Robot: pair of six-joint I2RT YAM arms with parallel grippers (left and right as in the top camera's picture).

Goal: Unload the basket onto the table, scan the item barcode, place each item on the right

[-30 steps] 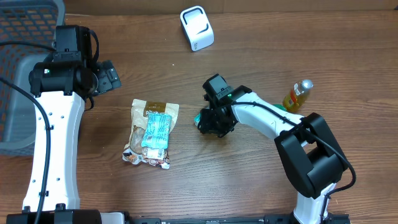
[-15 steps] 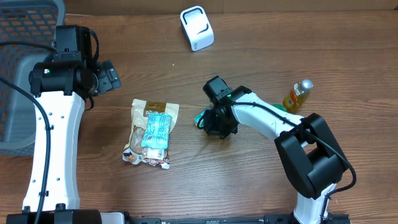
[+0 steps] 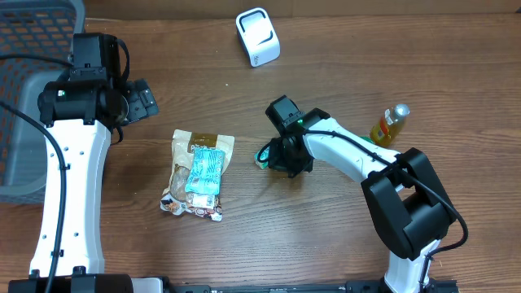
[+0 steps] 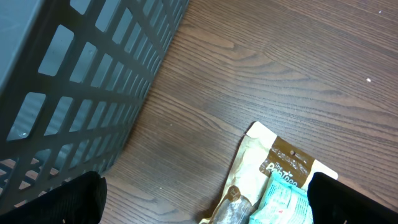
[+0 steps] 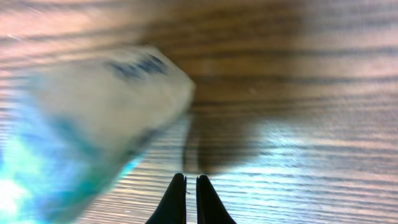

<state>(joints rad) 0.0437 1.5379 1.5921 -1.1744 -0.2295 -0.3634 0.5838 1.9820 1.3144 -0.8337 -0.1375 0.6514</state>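
A small teal and white packet (image 3: 264, 154) lies on the wooden table at the tip of my right gripper (image 3: 279, 158). In the right wrist view that packet (image 5: 87, 124) is a blur to the left of the gripper (image 5: 186, 178). The two fingers are pressed together, and the packet sits beside them, not between them. The white barcode scanner (image 3: 257, 37) stands at the back of the table. My left gripper (image 3: 143, 101) hovers open near the basket, its fingers (image 4: 68, 199) spread wide above the table with nothing between them.
A brown snack bag (image 3: 198, 173) with a teal packet (image 3: 204, 170) on it lies left of centre; it also shows as the bag (image 4: 280, 165) in the left wrist view. A yellow bottle (image 3: 390, 124) stands at the right. A grey basket (image 3: 32, 32) fills the back left corner.
My right gripper's fingers have closed fully, and the gripper has shifted slightly beside the small teal packet. The left arm has not moved.
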